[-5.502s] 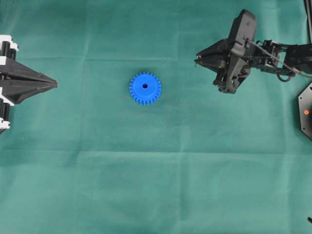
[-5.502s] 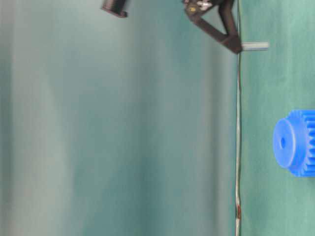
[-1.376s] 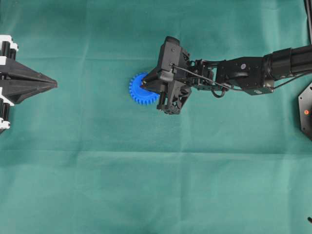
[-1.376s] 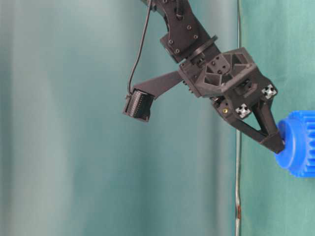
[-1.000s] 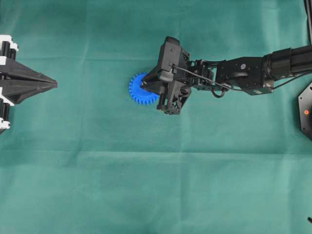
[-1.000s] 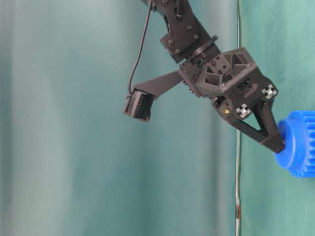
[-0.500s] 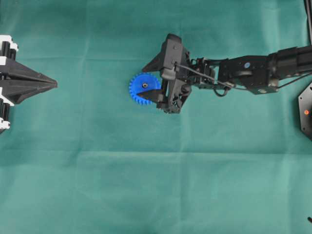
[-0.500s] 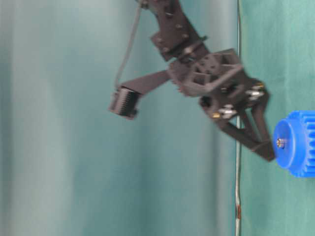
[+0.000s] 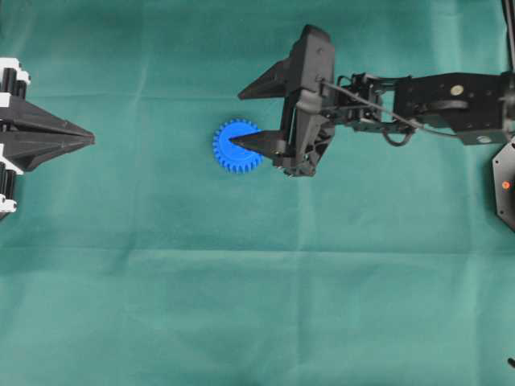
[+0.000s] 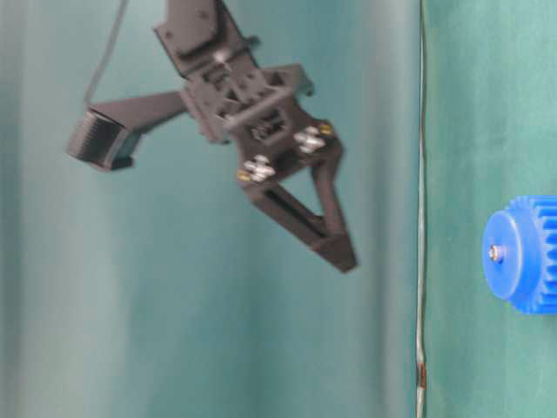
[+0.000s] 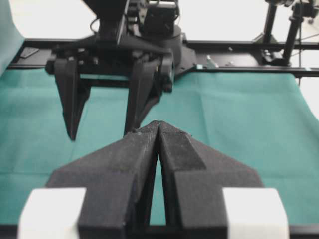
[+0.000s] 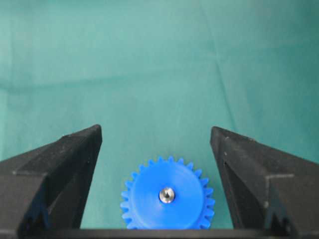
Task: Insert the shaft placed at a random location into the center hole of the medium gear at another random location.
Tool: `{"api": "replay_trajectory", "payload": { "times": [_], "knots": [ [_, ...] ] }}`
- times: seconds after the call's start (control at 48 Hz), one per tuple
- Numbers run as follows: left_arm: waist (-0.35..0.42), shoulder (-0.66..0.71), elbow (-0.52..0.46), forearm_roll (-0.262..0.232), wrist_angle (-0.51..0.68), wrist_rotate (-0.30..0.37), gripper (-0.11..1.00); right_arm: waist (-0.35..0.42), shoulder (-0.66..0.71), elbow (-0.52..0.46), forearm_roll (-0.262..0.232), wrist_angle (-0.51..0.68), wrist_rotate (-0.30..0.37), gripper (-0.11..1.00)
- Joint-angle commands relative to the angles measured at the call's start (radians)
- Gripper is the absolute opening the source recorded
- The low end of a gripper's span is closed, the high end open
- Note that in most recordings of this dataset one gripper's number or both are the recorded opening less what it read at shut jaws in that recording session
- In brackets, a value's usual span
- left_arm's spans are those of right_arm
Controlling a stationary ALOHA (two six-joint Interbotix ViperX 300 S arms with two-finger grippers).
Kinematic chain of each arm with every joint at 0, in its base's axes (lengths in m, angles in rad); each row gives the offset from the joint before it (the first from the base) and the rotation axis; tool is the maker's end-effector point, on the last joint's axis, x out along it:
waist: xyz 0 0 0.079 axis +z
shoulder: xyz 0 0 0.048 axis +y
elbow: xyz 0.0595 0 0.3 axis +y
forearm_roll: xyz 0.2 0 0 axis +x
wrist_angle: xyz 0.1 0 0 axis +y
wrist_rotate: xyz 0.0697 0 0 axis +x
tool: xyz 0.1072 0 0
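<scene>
Shaft (image 12: 167,194) seated in medium gear (image 12: 144,199); right end effector (image 12: 157,144) spread wide, empty, above. Risk: fingertip snagging teeth, shifting gear.

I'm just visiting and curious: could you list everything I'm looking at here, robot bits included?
green cloth: one, green, covers the whole table.
gear: one, bright blue, lying flat near the table's middle.
pin: one, silvery, standing in the gear's centre hole.
black plate: one, black with a red dot, at the right edge.
right claw: one, black, open, raised above the gear, holding nothing.
left claw: one, black, shut, parked at the left edge.
</scene>
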Motion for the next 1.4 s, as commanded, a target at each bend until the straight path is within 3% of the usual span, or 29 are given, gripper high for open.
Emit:
{"api": "replay_trajectory", "payload": {
  "times": [0.0,0.313,0.938,1.376],
  "knots": [
    [0.002,0.008,-0.026,0.002,-0.006,-0.002,0.0,0.0,-0.037,-0.003,-0.002,-0.003,0.002,0.88],
    [0.002,0.008,-0.026,0.003,-0.006,-0.002,0.0,0.0,-0.081,0.026,-0.002,0.002,0.002,0.88],
    [0.002,0.009,-0.025,0.003,0.003,-0.002,0.0,0.0,-0.377,0.281,0.002,-0.043,0.006,0.88],
    [0.002,0.009,-0.021,0.002,0.011,-0.002,0.0,0.0,-0.503,0.383,0.003,-0.054,0.006,0.88]
  ]
}}
